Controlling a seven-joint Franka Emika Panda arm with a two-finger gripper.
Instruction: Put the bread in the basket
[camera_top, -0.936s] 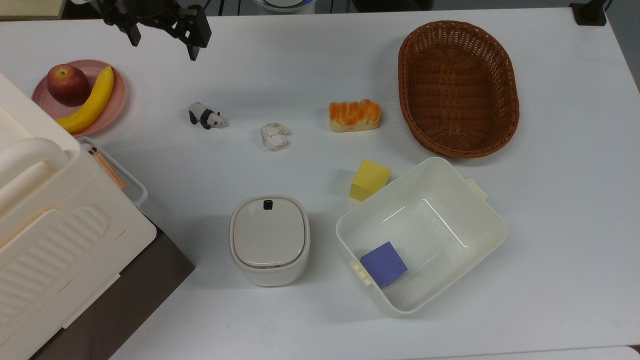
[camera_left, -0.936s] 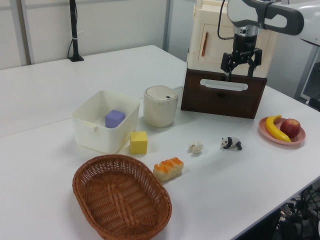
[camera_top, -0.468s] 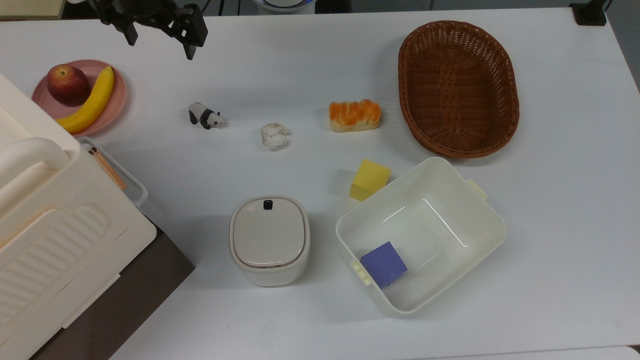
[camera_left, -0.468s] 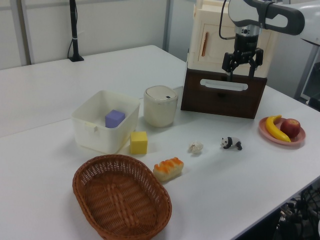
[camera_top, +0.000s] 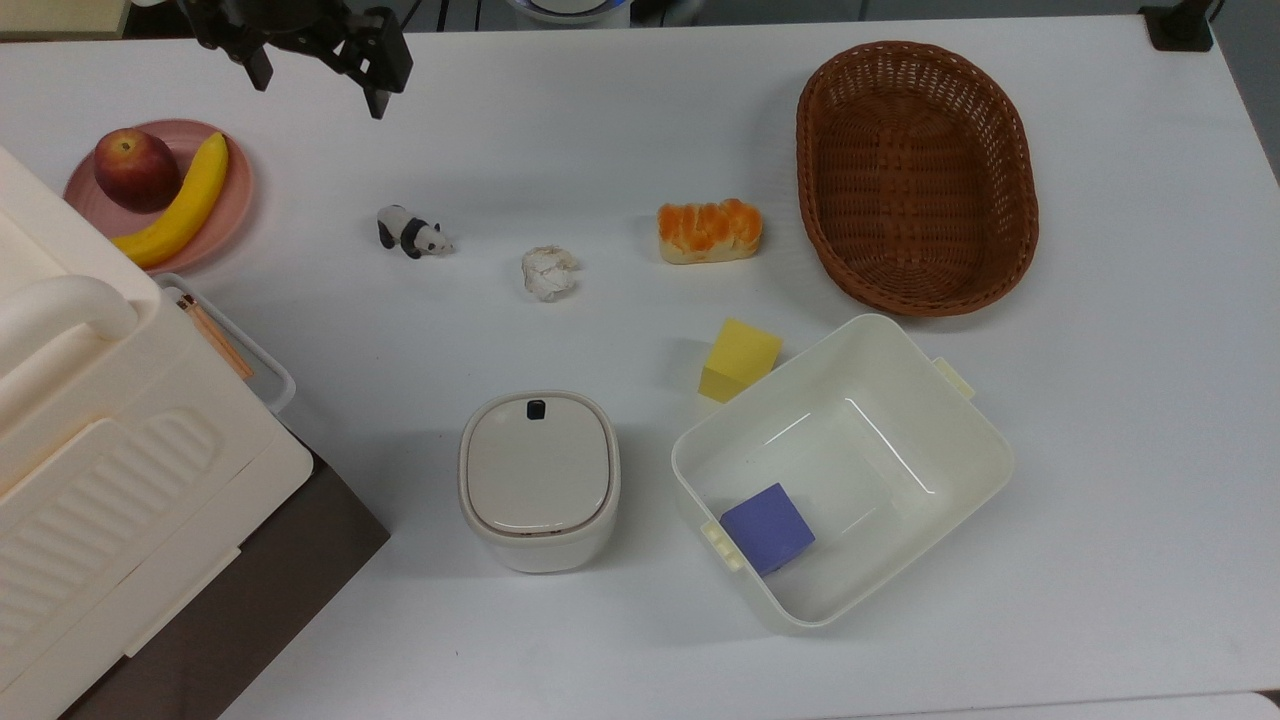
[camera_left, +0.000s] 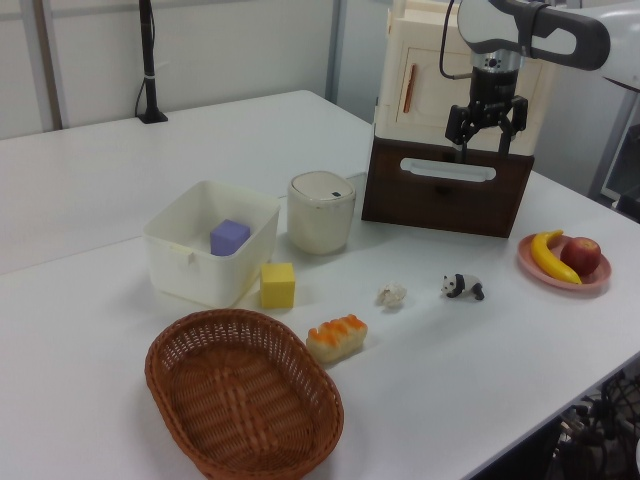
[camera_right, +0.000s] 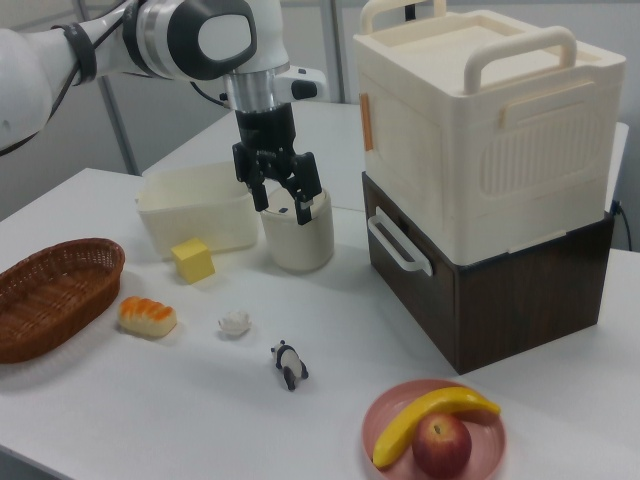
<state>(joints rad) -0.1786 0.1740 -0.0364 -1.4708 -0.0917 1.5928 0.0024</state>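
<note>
The tool (camera_top: 318, 80) hangs in the air with its two fingers spread apart and nothing between them, near the table (camera_top: 600, 110) edge at the top view's upper left. The bread (camera_top: 709, 231) lies well apart from it, toward the top view's right and lower, out on the open middle of the table. Its long axis runs left to right in the top view, so I judge a grip across the short width suits it. The loaf is lumpy and glossy orange on top with pale soft-looking sides. Just beside it, to the top view's right, sits the basket (camera_top: 1010, 250), an oval of dark brown wicker with a flared rim and nothing inside.
</note>
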